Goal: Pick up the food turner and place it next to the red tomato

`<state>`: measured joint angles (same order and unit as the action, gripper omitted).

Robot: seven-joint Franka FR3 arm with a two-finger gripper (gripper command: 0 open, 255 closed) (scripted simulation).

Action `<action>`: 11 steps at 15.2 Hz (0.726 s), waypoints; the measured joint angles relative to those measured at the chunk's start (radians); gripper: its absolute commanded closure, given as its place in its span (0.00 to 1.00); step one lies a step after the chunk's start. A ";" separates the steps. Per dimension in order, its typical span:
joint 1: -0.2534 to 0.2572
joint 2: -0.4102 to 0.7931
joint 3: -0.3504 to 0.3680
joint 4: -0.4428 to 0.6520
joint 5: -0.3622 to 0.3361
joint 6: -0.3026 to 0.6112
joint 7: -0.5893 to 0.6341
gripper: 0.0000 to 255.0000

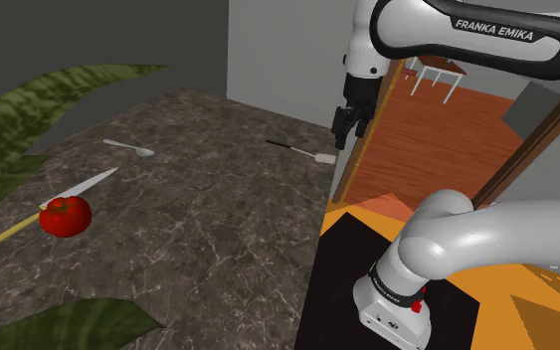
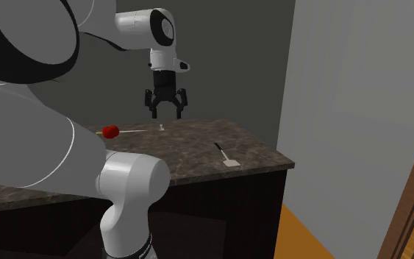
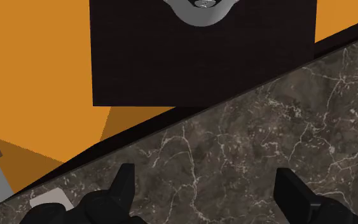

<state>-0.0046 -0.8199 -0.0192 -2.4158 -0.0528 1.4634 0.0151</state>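
While the tool (image 1: 350, 127) hangs high over the dark marble table (image 1: 198, 239) in the shoulder view, the food turner (image 1: 304, 152) lies flat near the table's edge, well apart from the red tomato (image 1: 66, 215). From the second exterior view, the tool is open and holds nothing. Seen from the wrist view, its two fingers (image 3: 124, 184) stand wide apart over the table

The counter (image 1: 218, 229) holds one tomato (image 1: 66, 215), one knife (image 1: 91, 183), one spoon (image 1: 129, 147) and one food turner (image 1: 303, 151).
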 measured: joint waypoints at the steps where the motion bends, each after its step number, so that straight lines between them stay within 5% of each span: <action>1: 0.000 0.000 0.000 0.000 0.000 0.000 0.000 0.00; 11: 0.001 0.175 -0.175 -0.054 -0.101 0.302 -0.248 0.00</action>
<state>-0.0041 -0.6452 -0.1941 -2.4702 -0.1538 1.7651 -0.2329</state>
